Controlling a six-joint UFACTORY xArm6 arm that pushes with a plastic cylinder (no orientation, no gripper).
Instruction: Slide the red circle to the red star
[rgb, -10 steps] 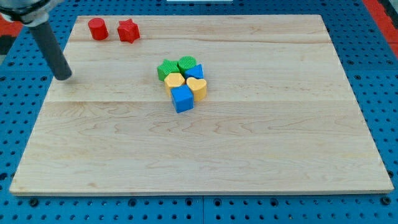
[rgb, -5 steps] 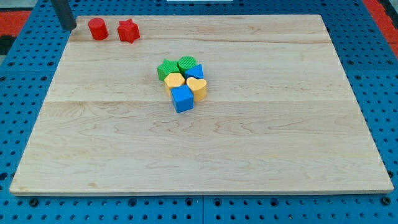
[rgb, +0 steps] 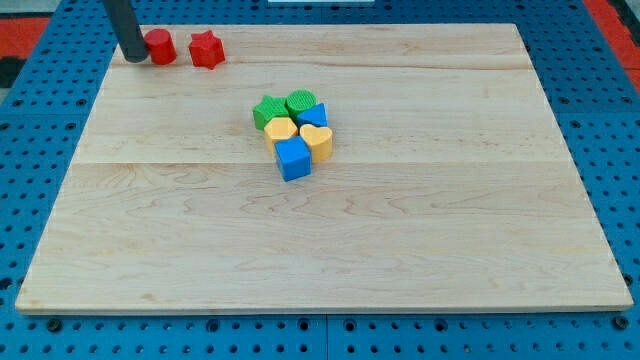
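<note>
Clawless, my tip (rgb: 135, 57) touches red circle (rgb: 160, 46) (wooden board (rgb: 400, 240), blue pegboard (rgb: 40, 170)).

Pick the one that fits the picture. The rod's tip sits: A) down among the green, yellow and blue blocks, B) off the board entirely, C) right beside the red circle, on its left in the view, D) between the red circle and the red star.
C: my tip stands at the red circle on its left in the view, with the red star on the circle's far side.
</note>
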